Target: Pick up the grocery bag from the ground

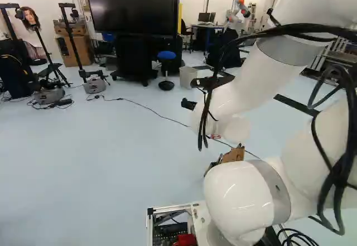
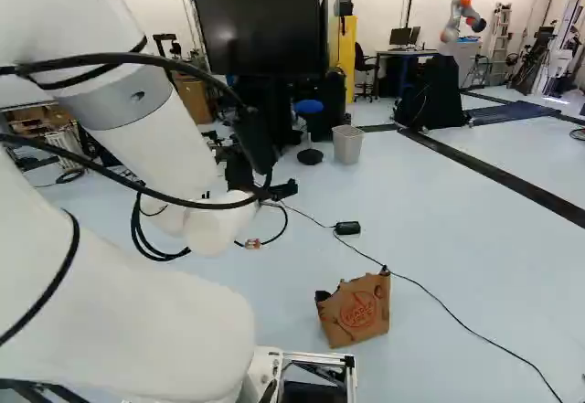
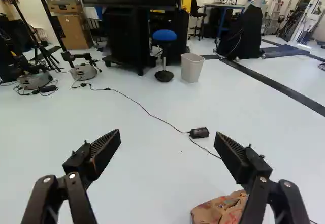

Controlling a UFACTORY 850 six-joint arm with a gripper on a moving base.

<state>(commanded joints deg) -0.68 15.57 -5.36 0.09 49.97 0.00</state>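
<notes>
fingers [image 1: 188, 104]: wide apart | paper bag [image 2: 358, 310]: on floor [image 2: 457, 238], contents unclear | bin [image 2: 347, 145]: contents unclear

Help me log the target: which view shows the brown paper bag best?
The right base view: nothing blocks the bag there. The left base view shows a piece beyond the white arm; the wrist view, its top, partly behind the black gripper.

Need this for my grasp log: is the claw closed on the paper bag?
No, the claw stands open in the wrist view, while the paper bag rests on the floor.
</notes>
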